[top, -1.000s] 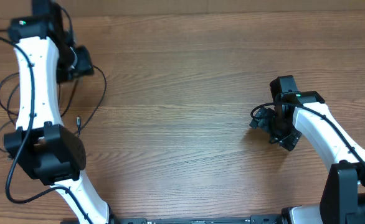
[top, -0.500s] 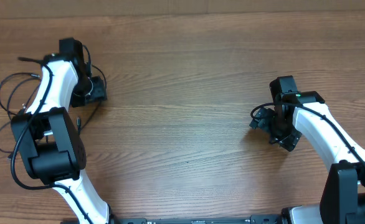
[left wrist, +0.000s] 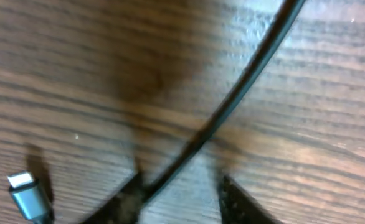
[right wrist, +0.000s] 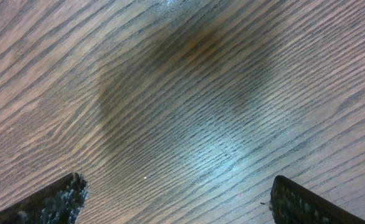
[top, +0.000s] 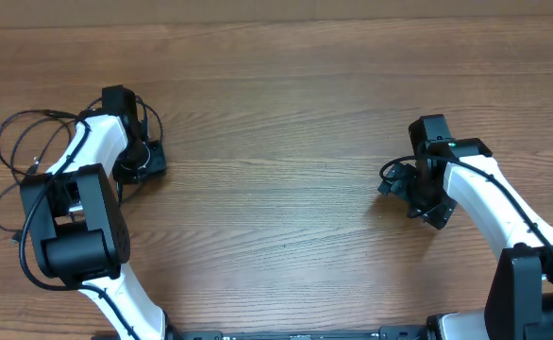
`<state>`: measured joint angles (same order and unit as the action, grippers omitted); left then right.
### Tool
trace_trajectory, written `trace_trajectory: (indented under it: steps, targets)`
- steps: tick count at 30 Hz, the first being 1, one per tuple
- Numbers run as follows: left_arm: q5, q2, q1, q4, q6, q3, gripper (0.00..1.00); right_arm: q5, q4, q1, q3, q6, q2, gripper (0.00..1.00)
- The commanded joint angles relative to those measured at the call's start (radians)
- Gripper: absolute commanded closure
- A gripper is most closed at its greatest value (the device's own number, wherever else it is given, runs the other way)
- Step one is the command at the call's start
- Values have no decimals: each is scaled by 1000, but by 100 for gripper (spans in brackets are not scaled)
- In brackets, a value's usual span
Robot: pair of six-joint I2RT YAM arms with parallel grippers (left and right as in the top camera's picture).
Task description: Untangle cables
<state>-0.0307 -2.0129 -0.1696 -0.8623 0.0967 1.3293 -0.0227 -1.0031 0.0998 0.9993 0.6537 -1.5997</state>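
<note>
Cables (top: pixel 17 142): thin black cords in loose overlapping loops at the left side of the table (right wrist: pixel 189 93), just beside the left arm. One cord (left wrist: pixel 217 118) runs slantwise through the left wrist view.
Weight: light, by my judgement; one pinch should lift a strand.
Stiffness: soft and limp, yet springy enough to hold a curl. A pulled strand will probably drag its neighbours along.
Surface: smooth round jacket, likely slippery, so it may slide through the pads under a pull.
Plug (left wrist: pixel 27 193): small hard grey metal shell with a pale tip, lying flat on the wood, apart from the cord.
Hold: on the jacket just behind a plug, or on a free stretch away from the crossings, not on the plug tip.
Left gripper (left wrist: pixel 179 199): low over the wood, jaws partly apart. The cord passes between them, close against one finger. The view is blurred, so contact is uncertain, but the cord does not look pinched.
Right gripper (right wrist: pixel 176 199): jaws wide apart over bare wood, holding nothing, well apart from the cables.
Fingers (right wrist: pixel 52 199): black, with rough, grainy pads that should help grip the slick jacket.
Table: flat brown wood with a strong grain and a faint sheen.
</note>
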Motion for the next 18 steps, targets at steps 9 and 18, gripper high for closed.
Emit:
trace_trajectory:
  steps: [9, 18]
  targets:
    - [-21, -6, 6, -82, 89, 6, 96, 2, -2, 0, 1, 0, 19, 7]
    - [-47, 163, 5, -250, 78, 319, 96, 2, -2, 0, 1, 0, 19, 7]
